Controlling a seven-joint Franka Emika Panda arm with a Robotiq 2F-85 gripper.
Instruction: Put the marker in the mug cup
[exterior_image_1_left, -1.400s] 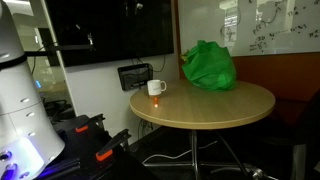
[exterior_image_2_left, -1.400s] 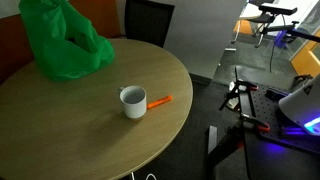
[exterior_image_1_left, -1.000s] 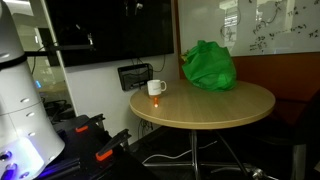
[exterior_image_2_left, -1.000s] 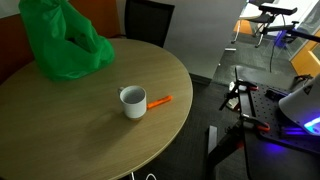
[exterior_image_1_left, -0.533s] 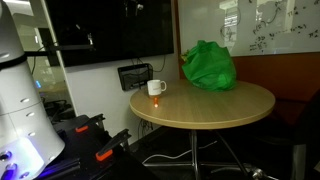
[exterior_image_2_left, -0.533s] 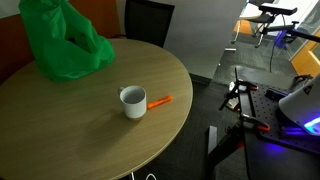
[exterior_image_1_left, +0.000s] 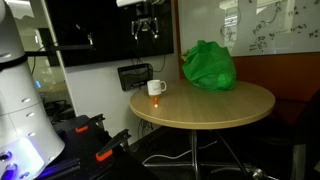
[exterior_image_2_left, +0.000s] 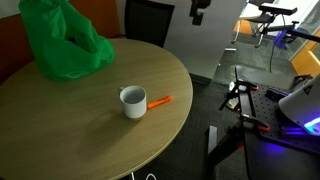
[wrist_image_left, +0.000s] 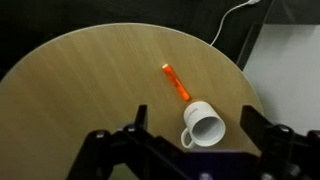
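Observation:
A small white mug stands upright on the round wooden table, near its edge. The short orange-red marker lies flat on the table right beside the mug, apart from it. Both show in the other exterior view too, the mug with the marker in front of it. My gripper hangs high above the table edge, also visible in an exterior view. In the wrist view the gripper is open and empty, far above the mug and the marker.
A big green bag sits on the far side of the table, also seen in an exterior view. A dark chair stands behind the table. A dark screen hangs on the wall. Stands and gear are on the floor.
My gripper has come into view at the top of both exterior views, where it was hardly seen before. The mug and the marker have not moved.

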